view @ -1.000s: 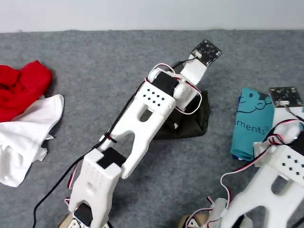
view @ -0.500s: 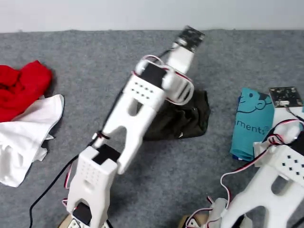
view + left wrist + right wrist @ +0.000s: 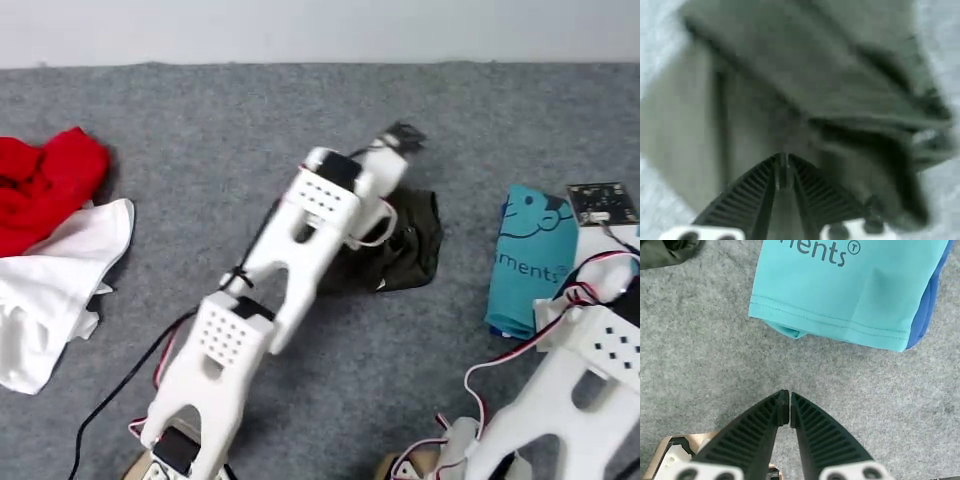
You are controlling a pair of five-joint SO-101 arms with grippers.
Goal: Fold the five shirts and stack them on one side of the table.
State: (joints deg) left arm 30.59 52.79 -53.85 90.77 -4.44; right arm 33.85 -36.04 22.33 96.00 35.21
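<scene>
A dark olive shirt lies bunched in the middle of the grey carpet. The left arm stretches over it. My left gripper is shut and points down at the shirt's folds, close above them. At the right, a folded teal shirt lies on top of a blue one. My right gripper is shut over bare carpet just short of the teal shirt's hem. A red shirt and a white shirt lie crumpled at the far left.
Grey carpet covers the table up to the pale wall at the back. The right arm takes up the front right corner. Cables trail from both arms near the front edge.
The left arm's wrist swung back and left, then dropped lower onto the dark shirt. The shirt's near edge has shifted a little. The right arm has kept still.
</scene>
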